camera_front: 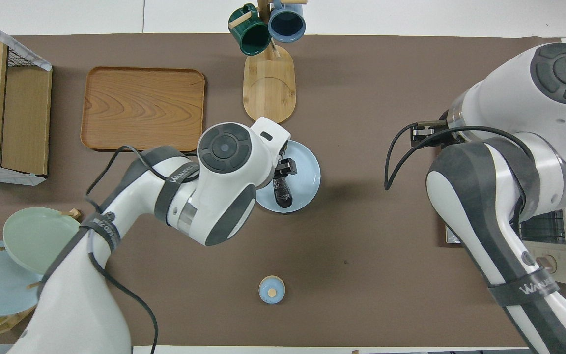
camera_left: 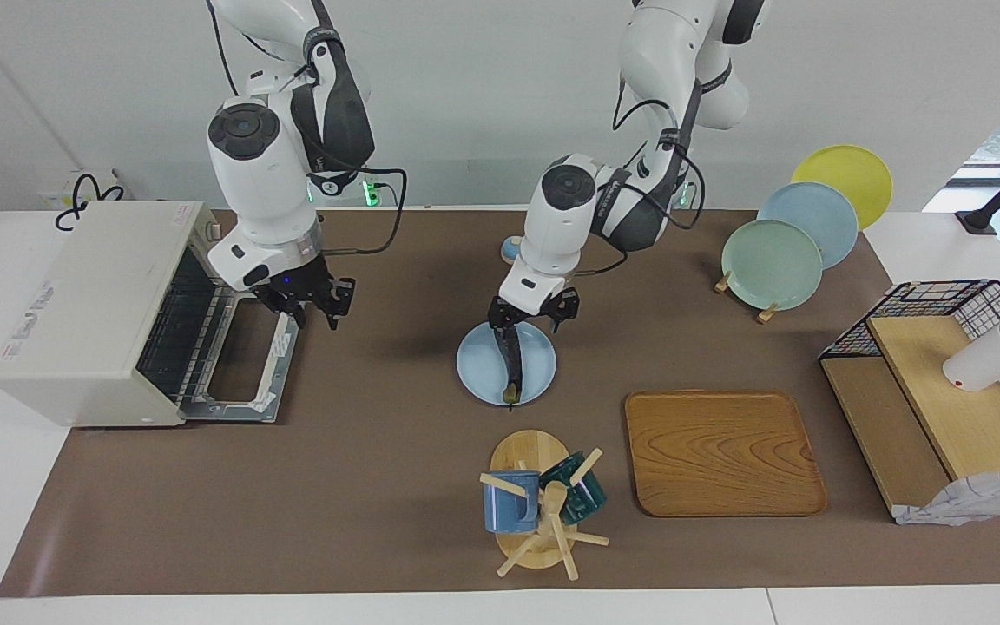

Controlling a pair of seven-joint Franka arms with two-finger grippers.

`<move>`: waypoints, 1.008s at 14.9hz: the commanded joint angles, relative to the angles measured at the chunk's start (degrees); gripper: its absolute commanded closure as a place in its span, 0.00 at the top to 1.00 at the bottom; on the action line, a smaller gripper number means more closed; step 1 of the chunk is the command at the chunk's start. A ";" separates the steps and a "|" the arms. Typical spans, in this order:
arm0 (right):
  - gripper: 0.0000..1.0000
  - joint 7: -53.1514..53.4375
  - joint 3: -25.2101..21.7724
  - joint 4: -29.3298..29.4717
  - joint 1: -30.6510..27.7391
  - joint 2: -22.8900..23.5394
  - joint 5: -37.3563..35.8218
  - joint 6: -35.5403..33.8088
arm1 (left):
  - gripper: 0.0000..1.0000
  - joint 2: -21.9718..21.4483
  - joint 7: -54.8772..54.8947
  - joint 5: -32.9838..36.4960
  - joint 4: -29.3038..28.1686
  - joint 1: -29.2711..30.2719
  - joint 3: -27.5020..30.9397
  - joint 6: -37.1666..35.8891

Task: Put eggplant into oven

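A: We start with the desk (camera_left: 378, 486) under its brown mat. What is the biggest thing on it?

B: The oven (camera_left: 92, 312), at the right arm's end, with its door (camera_left: 244, 365) folded down flat and the wire rack (camera_left: 179, 334) showing inside.

A: And our arms?

B: Our right hand (camera_left: 309, 304) hangs over the edge of that open door with nothing in it; we cannot tell how wide its fingers stand. Our left hand (camera_left: 533, 319) hangs over the pale blue plate (camera_left: 483, 369) near the middle of the desk, fingers spread apart and holding nothing.

A: Then where is the eggplant?

B: The eggplant (camera_left: 510, 365) lies on that plate, its green stem tip at the rim farther from the robots. In the overhead view it (camera_front: 281, 191) shows just beside the left hand (camera_front: 283, 169).

A: Anything else nearby?

B: A wooden tray (camera_left: 723, 451) and a mug stand (camera_left: 535, 503), both farther from the robots than the plate, and a small blue knob (camera_front: 271, 289) nearer to them.
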 commanded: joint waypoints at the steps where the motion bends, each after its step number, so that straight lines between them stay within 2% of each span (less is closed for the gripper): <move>1: 0.50 4.98 0.91 6.52 5.47 4.35 1.22 0.12 | 1.00 -5.71 7.22 -0.67 -0.27 6.32 -0.10 -5.92; 3: 0.50 11.67 0.91 9.34 8.47 6.91 0.70 0.47 | 1.00 -6.34 13.98 -0.76 2.97 11.15 -0.10 -11.01; 4: 0.50 14.13 1.34 12.58 10.57 9.88 0.69 0.03 | 1.00 -6.34 17.76 -0.76 5.07 14.13 -0.10 -13.91; 5: 0.50 19.29 1.26 17.92 15.81 15.04 -0.01 -1.46 | 1.00 -6.34 21.02 -0.76 6.57 16.69 -0.10 -15.85; 7: 0.50 28.00 1.52 31.00 20.85 25.94 -3.25 -3.31 | 1.00 -6.60 26.82 -0.76 8.08 21.26 0.08 -18.14; 8: 0.50 32.04 1.61 34.28 23.22 30.00 -4.14 -2.27 | 1.00 -7.38 28.94 -0.76 8.26 22.85 0.17 -19.11; 10: 0.51 34.89 1.61 33.53 26.66 32.23 -5.89 3.43 | 1.00 -8.97 32.19 0.12 8.26 24.79 0.43 -20.96; 12: 0.52 34.99 1.61 29.07 30.00 33.02 -9.92 6.43 | 1.00 -10.72 35.62 2.13 8.52 27.34 0.34 -23.06; 15: 0.52 34.98 1.70 27.37 30.11 32.94 -11.00 7.58 | 1.00 -12.40 36.17 4.42 10.45 27.79 0.52 -29.03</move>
